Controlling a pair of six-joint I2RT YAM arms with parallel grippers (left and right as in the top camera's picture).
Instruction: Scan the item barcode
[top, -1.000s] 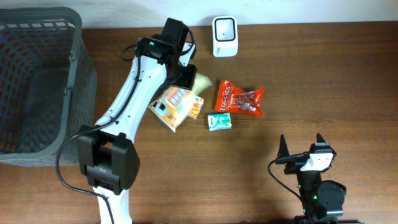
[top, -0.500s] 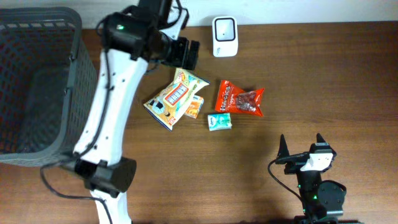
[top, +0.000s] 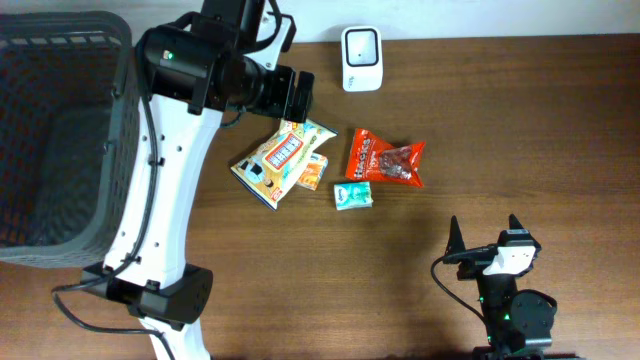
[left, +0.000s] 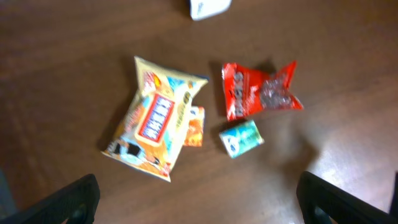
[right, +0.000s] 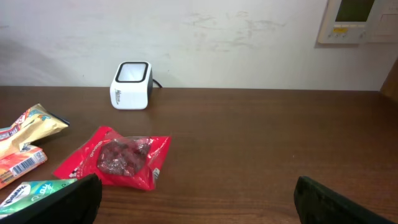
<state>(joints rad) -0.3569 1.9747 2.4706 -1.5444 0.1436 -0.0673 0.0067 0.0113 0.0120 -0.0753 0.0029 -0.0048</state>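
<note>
The left gripper (top: 296, 92) has let go of the yellow crinkly snack bag (top: 280, 160) and gone up. Its jaws are wide apart, holding nothing. The bag lies flat, below and left of the white box scanner (top: 360, 46), so I think it still needs scanning. The scanner sits by the far edge of the brown wooden table (top: 530, 120); right of it there is lots of room. The right gripper (top: 485, 233), far below the scanner, is spread wide too.

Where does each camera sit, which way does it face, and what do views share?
Overhead: above the table, facing straight down; left arm and right pincer show.
Left wrist: high above the yellow bag, facing down; left pincer tips at bottom corners.
Right wrist: low near the table's edge, facing level toward scanner and wall; own tips at bottom corners.
Shared: all three show the red packet.
</note>
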